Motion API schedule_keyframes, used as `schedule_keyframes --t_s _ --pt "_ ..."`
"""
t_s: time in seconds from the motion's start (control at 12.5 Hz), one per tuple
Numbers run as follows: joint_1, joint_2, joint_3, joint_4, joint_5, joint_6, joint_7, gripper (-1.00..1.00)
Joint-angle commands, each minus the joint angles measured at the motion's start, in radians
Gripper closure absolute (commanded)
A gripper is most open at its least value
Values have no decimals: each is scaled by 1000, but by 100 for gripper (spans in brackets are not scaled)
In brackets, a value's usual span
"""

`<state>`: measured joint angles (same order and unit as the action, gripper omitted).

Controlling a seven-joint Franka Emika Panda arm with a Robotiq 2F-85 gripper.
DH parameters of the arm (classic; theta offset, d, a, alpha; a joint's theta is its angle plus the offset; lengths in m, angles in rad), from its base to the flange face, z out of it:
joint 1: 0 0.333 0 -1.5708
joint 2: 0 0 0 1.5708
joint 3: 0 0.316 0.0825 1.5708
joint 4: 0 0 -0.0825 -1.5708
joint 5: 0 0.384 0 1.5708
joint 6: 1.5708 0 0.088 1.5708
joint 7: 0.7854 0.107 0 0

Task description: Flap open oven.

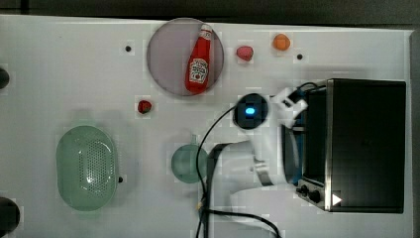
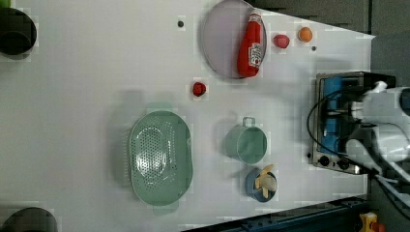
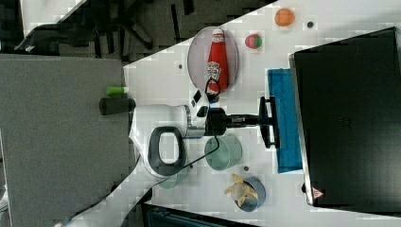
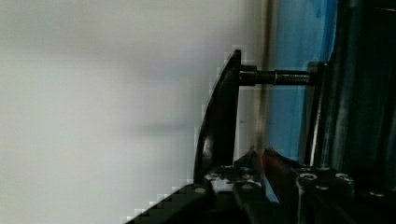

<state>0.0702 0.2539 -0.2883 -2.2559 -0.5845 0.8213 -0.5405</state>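
White tabletop [image 1: 74, 74] — boxy black oven [image 1: 366, 144], blue glass.

The arm [image 3: 156, 123] has glossy white rounded shells with dark grey-black bands at the joints, one forming a rounded black loop on the big link. A black cap on one joint carries a glowing blue light [image 1: 250, 111], and a thin black cable [image 1: 208, 144] trails along it. The end effector [image 3: 267, 122] is black, with small silver screw heads on its body.
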Motion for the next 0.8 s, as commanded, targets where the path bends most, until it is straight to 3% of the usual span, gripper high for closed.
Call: schedule_keyframes --t_s 0.08,0.48,0.8 --pt "86 91 22 -9 -109 2 285 65" --pt "176 227 22 33 -271 -28 525 65" --pt "224 311 20 71 -276 -38 530 65"
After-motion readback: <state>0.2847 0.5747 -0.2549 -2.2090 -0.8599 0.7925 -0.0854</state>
